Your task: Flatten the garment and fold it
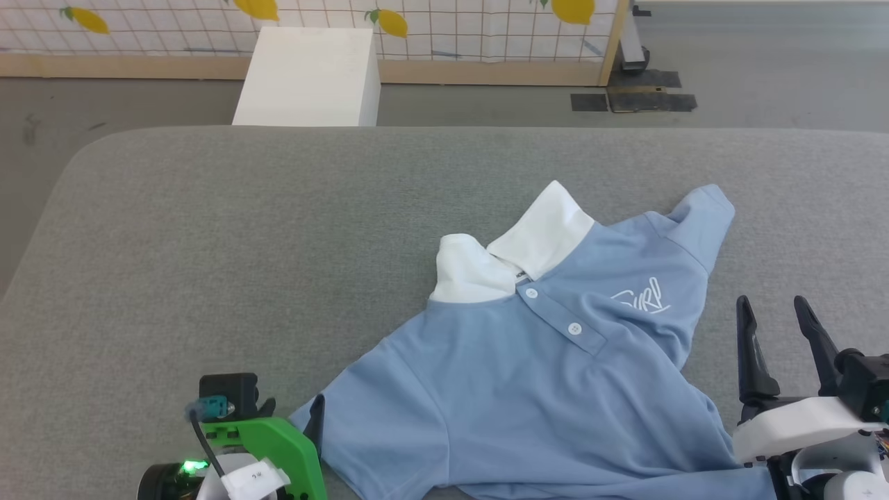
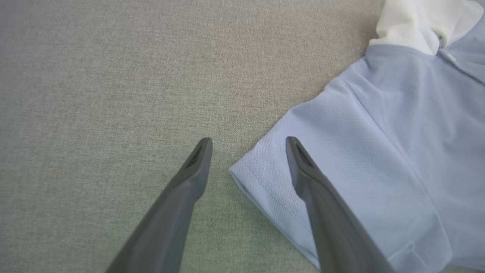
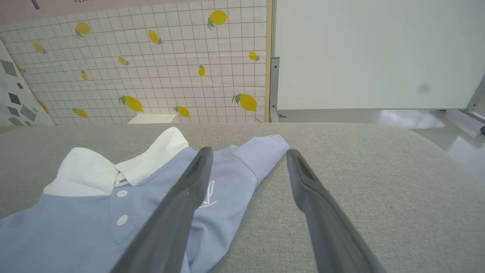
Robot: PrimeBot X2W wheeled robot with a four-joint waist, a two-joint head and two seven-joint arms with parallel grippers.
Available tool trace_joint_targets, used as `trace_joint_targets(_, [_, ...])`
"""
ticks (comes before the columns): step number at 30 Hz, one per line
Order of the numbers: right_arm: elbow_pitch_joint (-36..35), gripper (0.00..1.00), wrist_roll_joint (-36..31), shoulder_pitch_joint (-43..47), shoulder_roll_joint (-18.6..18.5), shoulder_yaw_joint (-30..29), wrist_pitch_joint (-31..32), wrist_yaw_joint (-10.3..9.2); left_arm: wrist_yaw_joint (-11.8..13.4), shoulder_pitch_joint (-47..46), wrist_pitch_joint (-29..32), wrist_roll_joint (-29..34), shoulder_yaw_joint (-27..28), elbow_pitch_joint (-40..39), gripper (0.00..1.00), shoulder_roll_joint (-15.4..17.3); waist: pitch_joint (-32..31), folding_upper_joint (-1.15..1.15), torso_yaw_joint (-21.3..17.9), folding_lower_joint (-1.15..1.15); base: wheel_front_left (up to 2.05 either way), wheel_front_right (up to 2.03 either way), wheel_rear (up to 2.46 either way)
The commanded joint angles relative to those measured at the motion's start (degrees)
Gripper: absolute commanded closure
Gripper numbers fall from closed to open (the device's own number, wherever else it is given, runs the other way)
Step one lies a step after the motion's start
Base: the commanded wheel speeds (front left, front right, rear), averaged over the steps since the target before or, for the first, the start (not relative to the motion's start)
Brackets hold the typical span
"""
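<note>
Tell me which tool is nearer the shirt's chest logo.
Right. The right tool, open, is beside the shirt close to the logo; the left tool, open, straddles the opposite sleeve hem.

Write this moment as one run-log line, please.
shirt: front up, wrinkled, not folded | left gripper: open, straddling sleeve corner | right gripper: open, beside shirt, empty

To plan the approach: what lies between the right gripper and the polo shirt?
Bare grey fabric surface; the head view shows this strip between the open right gripper and the polo shirt.
</note>
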Motion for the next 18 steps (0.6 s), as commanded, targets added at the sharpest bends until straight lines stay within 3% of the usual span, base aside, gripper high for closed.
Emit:
trace_joint_targets(1, [-0.33,0.00,0.55,-0.08,0.11,0.35,0.21,-0.11,0.66,0.61,1.48,-0.21,0.01,0.12,0.00,0.54,0.12,0.00,-0.70,0.00,0.00,0.00,0.00])
trace_joint_targets(8, [0.00,0.00,1.74,-0.10,0.12,1.29,-0.04,-0.11,3.30,0.26,10.39,-0.99,0.05,2.03,0.00,1.07,0.67,0.00,-2.63,0.00,0.00,0.00,0.00])
trace_joint_targets(18, [0.76,0.00,2.62,-0.67,0.12,1.99,-0.13,-0.11,4.28,-2.43,13.36,-2.15,0.19,5.65,0.00,0.76,1.63,0.00,-3.92,0.00,0.00,0.00,0.00])
